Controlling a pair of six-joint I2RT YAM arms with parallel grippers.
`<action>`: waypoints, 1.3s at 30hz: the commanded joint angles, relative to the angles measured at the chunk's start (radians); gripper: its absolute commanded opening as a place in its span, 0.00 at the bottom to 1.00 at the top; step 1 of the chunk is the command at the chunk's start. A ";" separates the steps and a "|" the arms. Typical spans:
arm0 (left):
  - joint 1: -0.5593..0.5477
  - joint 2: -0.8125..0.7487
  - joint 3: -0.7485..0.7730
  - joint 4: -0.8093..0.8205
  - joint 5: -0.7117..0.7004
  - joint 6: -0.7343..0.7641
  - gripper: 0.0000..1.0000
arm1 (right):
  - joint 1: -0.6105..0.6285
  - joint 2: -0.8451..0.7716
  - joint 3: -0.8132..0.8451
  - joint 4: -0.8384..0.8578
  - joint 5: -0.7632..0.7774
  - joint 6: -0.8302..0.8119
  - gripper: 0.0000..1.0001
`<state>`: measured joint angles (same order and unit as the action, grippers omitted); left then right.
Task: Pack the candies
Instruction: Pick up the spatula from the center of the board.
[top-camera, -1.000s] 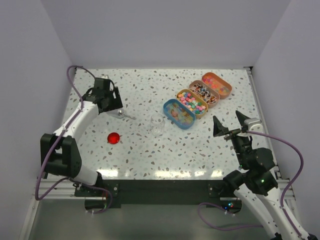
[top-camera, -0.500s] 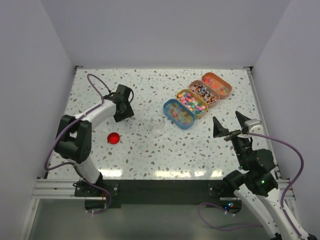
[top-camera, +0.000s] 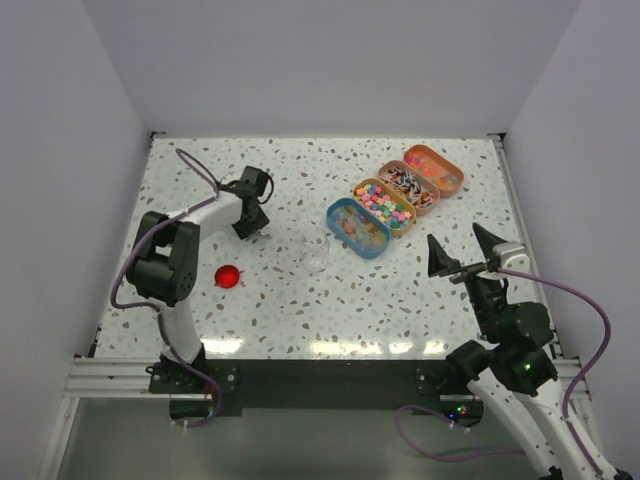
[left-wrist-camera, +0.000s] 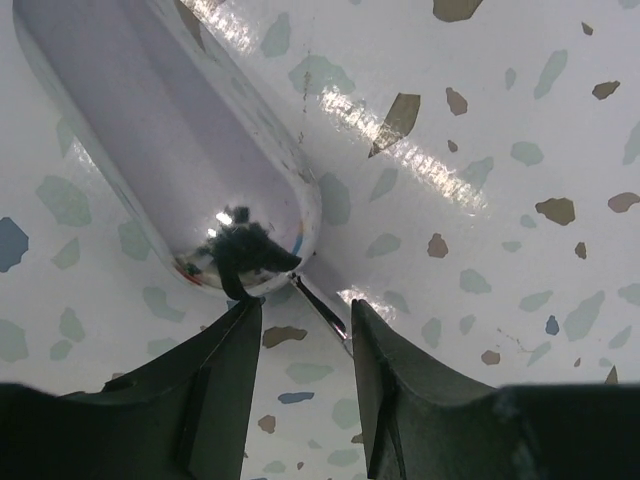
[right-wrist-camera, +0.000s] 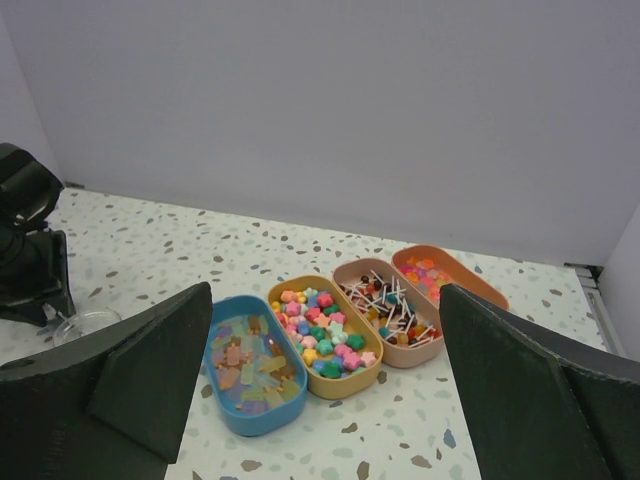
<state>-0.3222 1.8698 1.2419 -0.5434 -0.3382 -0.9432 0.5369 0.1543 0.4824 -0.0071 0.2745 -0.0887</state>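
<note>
My left gripper is down at the speckled white worktop, in its far left part. Its jaws stand apart, one on each side of the thin wire handle of the silver metal scoop. The gap is wider than the handle, so I have no clamp on it. The handle lies close against my right-hand finger; whether they touch I cannot tell. The scoop's long shiny bowl lies flat on the worktop just beyond my fingertips.

My right gripper hangs above the right edge of the worktop, jaws spread wide and holding nothing.

The candies sit in four oval tins set side by side in a slanted row toward the far right corner.
- The blue oval tin, the nearest, holds pale, see-through sweets in yellow, pink and bluish tones.
- The yellow oval tin is heaped with small knobbly sweets in pink, green, yellow and orange.
- The beige-pink oval tin holds dark and white pieces mixed with thin pale sticks.
- The orange oval tin, the farthest, holds orange, pink and yellow sweets.

A clear glass jar stands upright mid-worktop, between my left gripper and the blue tin. A red round lid lies apart from it, nearer the near left side.
</note>
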 joint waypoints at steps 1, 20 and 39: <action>0.000 0.031 0.044 0.010 -0.051 -0.049 0.46 | 0.006 -0.012 -0.007 0.035 0.008 -0.008 0.99; 0.003 -0.140 -0.071 0.091 -0.052 0.047 0.00 | 0.009 0.030 0.007 0.032 -0.064 -0.019 0.99; 0.074 -0.627 -0.369 0.787 0.680 0.205 0.00 | 0.008 0.870 0.479 0.060 -0.767 0.495 0.99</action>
<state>-0.2489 1.2823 0.8997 0.0475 0.1505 -0.7395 0.5385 0.9585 0.9298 -0.0631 -0.3134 0.2260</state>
